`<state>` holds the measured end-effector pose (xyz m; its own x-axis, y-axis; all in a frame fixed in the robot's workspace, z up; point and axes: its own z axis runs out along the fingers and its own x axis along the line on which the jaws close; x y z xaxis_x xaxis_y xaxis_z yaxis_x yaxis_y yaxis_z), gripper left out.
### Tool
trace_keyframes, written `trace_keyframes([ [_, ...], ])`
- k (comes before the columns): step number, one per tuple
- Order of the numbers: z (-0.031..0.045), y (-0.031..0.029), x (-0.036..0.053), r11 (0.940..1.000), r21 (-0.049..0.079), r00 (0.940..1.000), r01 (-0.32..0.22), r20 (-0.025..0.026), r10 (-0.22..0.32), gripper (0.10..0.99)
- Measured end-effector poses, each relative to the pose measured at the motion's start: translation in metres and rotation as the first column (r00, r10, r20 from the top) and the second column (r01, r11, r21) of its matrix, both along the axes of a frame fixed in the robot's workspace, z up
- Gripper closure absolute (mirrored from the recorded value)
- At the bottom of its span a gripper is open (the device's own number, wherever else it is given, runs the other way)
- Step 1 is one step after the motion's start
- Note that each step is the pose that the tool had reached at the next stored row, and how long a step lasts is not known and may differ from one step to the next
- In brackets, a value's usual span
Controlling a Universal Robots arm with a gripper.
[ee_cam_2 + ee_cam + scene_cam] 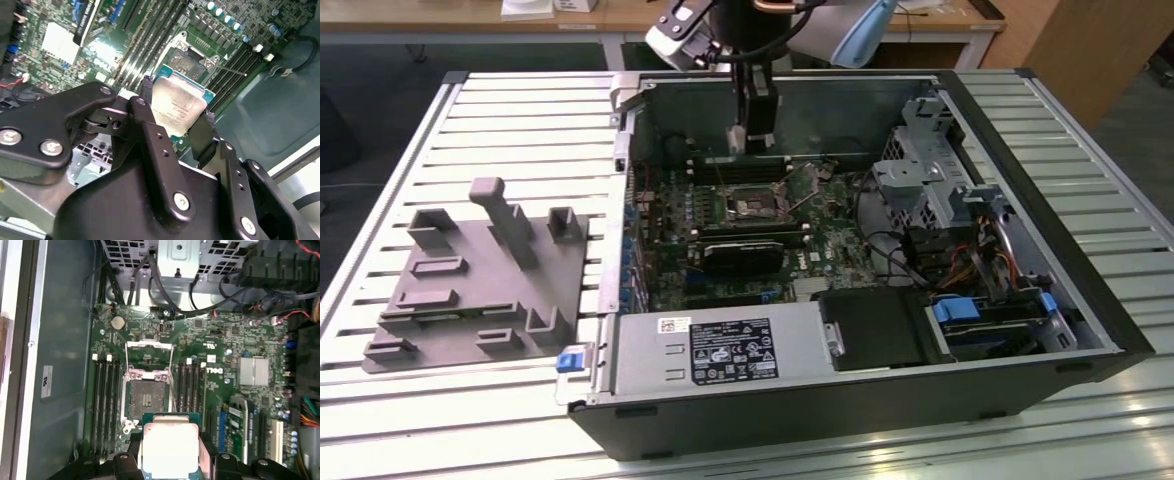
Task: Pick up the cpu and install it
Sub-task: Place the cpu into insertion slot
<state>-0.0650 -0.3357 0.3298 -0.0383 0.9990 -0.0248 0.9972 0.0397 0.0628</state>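
The cpu is a flat square chip with a silver top and a pale green rim. My gripper is shut on its two opposite edges and holds it in the air inside the open computer case. In the first wrist view the cpu hangs over the motherboard, just beside the open dark socket, whose metal frame is flipped up. In the exterior view my gripper hangs above the socket, near the case's back wall.
Memory slots flank the socket on both sides. A black card and a power supply lie nearer the case's front. Cables and a drive cage fill the exterior view's right. A grey fixture plate with upright pegs stands outside the case, on the left.
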Motion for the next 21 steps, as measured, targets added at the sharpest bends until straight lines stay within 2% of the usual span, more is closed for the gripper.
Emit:
trace_keyframes([
  [3, -0.0055, 0.0008, 0.0008, 1.0000, 0.000, 1.0000, 0.000, -0.0019, 0.000, 0.549],
  [5, -0.0090, 0.0008, 0.0010, 1.0000, 0.000, 1.0000, 0.000, -0.0062, 0.000, 0.549],
  [6, -0.0100, 0.0008, 0.0010, 1.0000, 0.000, 0.9999, 0.000, -0.0120, 0.000, 0.549],
  [8, -0.0122, 0.0008, 0.0013, 1.0000, 0.000, 0.9996, 0.000, -0.0269, 0.000, 0.549],
  [9, -0.0138, 0.0009, 0.0017, 1.0000, 0.000, 0.9995, 0.000, -0.0316, 0.000, 0.549],
  [19, -0.0234, 0.0008, 0.0021, 1.0000, 0.000, 0.9995, 0.000, -0.0327, 0.000, 0.549],
  [21, -0.0250, 0.0008, 0.0022, 1.0000, 0.000, 0.9994, 0.000, -0.0342, 0.000, 0.549],
])
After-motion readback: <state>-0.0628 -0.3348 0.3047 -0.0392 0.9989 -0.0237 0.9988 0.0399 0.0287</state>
